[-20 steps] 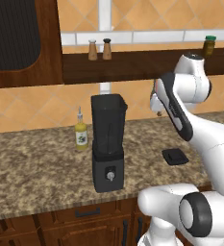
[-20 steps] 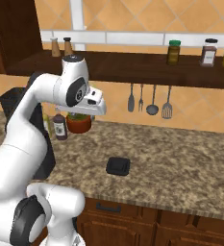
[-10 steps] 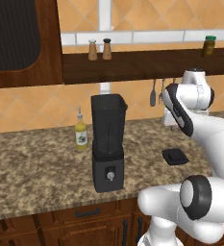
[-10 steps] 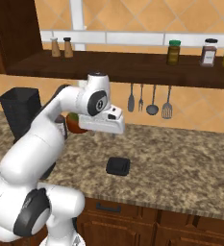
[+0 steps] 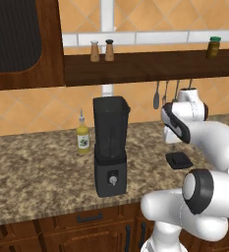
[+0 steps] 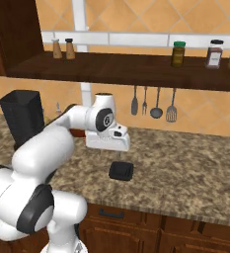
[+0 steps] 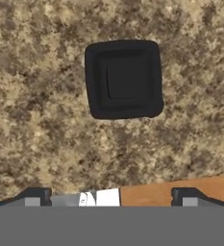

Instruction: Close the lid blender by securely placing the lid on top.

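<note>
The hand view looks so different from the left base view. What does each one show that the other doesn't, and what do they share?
Only the hand view looks straight down on the small flat black rounded-square lid, revealing its raised centre, with the two dark fingertips set wide apart.

Only the left base view shows the tall black blender with its jar uncovered, the small yellow oil bottle beside it, the wooden shelf with shakers, and the white arm.

Both show the lid lying on the speckled granite counter.

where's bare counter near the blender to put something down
Bare granite lies in front of the oil bottle, left of the blender, and between the blender and the lid. More open counter runs right of the lid, below the hanging utensils. It is tightest around the lid, under the gripper.
</note>
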Robot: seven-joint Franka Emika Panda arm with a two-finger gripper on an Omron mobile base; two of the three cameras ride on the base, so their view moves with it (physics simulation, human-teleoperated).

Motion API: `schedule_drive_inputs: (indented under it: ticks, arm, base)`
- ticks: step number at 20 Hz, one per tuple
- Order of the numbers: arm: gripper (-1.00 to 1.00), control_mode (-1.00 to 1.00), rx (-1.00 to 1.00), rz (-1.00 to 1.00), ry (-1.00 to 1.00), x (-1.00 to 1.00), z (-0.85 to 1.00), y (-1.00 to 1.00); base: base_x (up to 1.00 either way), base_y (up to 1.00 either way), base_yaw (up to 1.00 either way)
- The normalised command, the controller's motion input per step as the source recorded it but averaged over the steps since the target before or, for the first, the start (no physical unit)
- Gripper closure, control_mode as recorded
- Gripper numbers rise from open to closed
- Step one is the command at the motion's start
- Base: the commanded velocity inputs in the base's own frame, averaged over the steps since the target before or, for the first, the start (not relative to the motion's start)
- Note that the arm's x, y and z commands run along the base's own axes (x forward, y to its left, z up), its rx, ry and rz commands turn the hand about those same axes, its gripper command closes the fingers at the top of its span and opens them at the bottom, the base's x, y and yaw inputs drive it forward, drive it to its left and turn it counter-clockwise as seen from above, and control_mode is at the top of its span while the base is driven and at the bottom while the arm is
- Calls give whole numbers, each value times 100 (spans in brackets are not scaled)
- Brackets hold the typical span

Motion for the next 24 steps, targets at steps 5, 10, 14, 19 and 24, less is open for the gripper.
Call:
schedule_drive_inputs:
  ticks: [5,10,14,19,24]
  arm:
    - [-100,-100,11,0,0,2,-61,-20]
    - [-100,-100,8,0,0,32,-34,-29]
    - [-100,-100,0,4,-2,29,-4,-10]
    - [-100,-100,-1,0,0,19,-20,0]
    - [-100,-100,0,0,0,5,-50,0]
  base:
    - [0,0,0]
    - [0,0,0]
    - [0,0,0]
    - [0,0,0]
    - [0,0,0]
